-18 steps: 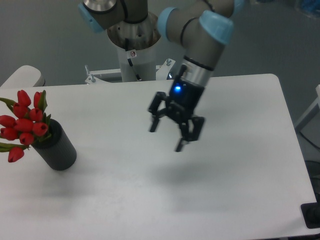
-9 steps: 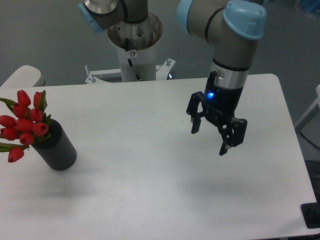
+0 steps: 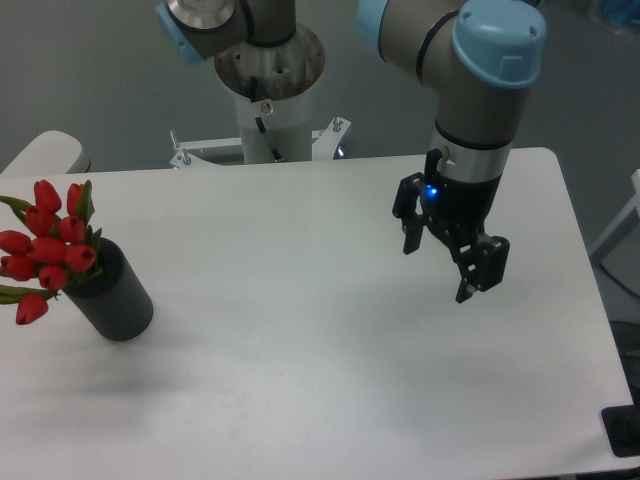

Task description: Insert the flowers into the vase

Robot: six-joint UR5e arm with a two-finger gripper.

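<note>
Well apart: tool (image 3: 438,272), vase (image 3: 112,296).

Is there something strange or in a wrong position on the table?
Nothing stands out. The red tulips sit in the dark vase at the table's left side, leaning a little left. The vase stands upright. The tool hangs open and empty over the right side.

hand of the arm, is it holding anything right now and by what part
Nothing is held: the hand is open and empty above the white table.
</note>
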